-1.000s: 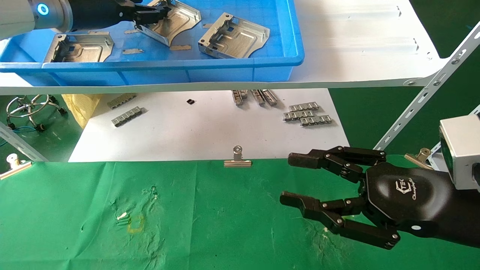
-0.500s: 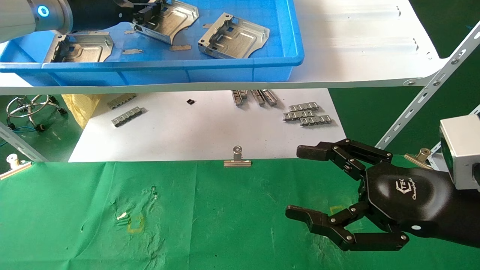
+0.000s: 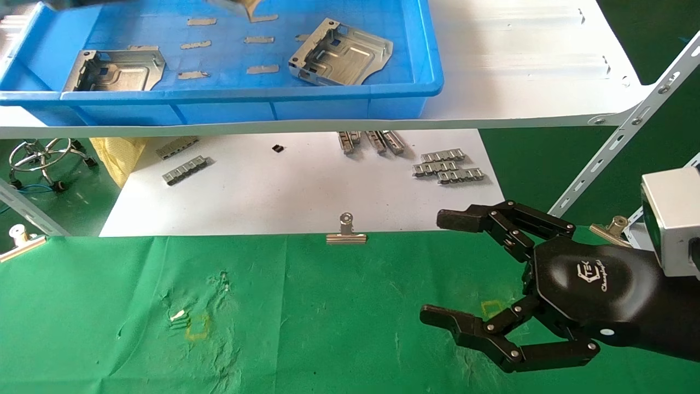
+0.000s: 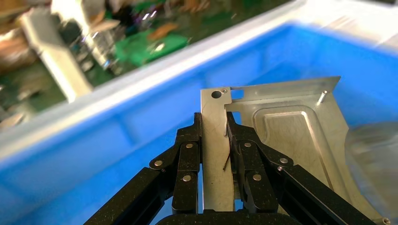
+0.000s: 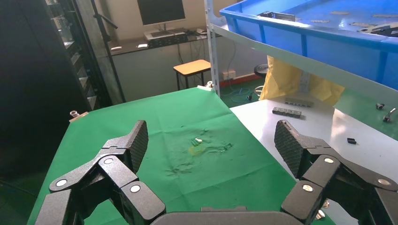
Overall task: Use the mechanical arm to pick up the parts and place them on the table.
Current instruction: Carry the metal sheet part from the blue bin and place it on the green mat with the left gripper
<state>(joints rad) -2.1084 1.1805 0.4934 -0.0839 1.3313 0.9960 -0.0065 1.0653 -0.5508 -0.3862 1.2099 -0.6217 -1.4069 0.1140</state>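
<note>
My left gripper [image 4: 214, 117] is shut on the flat edge of a silver ribbed part [image 4: 291, 126] and holds it above the blue tray [image 4: 117, 126]. In the head view the left gripper is out of frame; only a corner of its part [image 3: 246, 6] shows at the top edge. Two more parts [image 3: 342, 54] [image 3: 117, 68] lie in the blue tray [image 3: 246, 93]. My right gripper [image 3: 443, 268] is open wide and empty, high over the green table [image 3: 328, 317] at the right. It shows the same way in the right wrist view [image 5: 213, 140], above the green cloth [image 5: 155, 117].
The tray stands on a white shelf board [image 3: 519, 54] with a slanted strut [image 3: 618, 148] at the right. Below it a white sheet [image 3: 301, 191] carries ridged silver strips [image 3: 445, 167]. Binder clips [image 3: 346, 232] sit on the cloth's far edge. Small flat tabs [image 3: 262, 69] lie in the tray.
My left gripper has lifted its part up and out of the head view's top edge. My right gripper's fingers have spread wider and drawn slightly right.
</note>
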